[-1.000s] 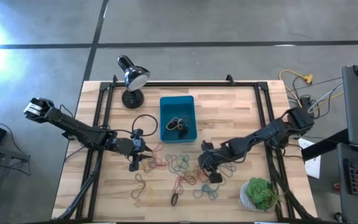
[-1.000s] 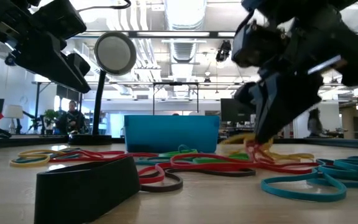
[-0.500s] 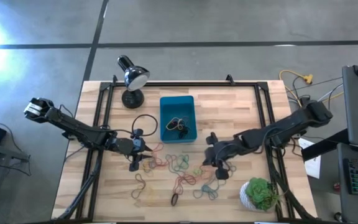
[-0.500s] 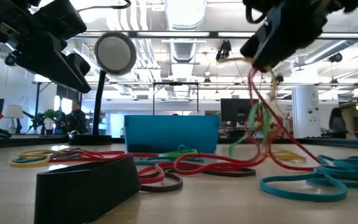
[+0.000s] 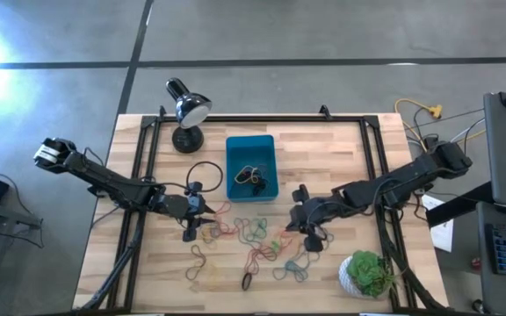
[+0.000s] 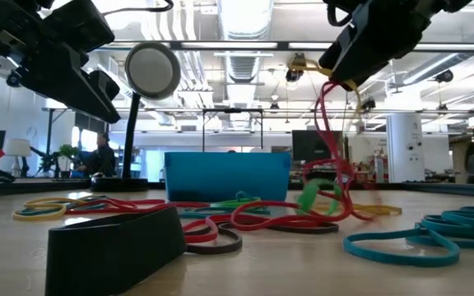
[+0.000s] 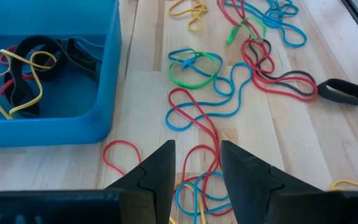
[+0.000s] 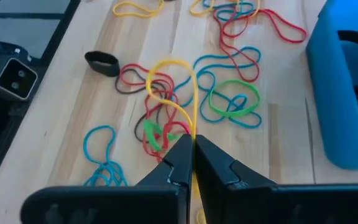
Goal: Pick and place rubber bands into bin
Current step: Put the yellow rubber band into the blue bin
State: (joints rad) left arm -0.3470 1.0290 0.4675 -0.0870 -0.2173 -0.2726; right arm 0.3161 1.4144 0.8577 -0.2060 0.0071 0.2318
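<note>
Now your right gripper (image 8: pixel 193 158) is pinched tight on a tangle of bands (image 8: pixel 166 106), yellow, red and green, lifted off the table (image 5: pixel 341 158) and dangling just right of the bin (image 5: pixel 249 147). Your left gripper (image 7: pixel 194 163) hangs with a narrow gap between its fingers, holding nothing, above loose bands beside the bin's left near corner. A few bands already lie in the bin.

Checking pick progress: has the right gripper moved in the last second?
Yes. The right gripper, shut on a yellow rubber band, rose off the tabletop and shifted slightly toward the bin.
</note>
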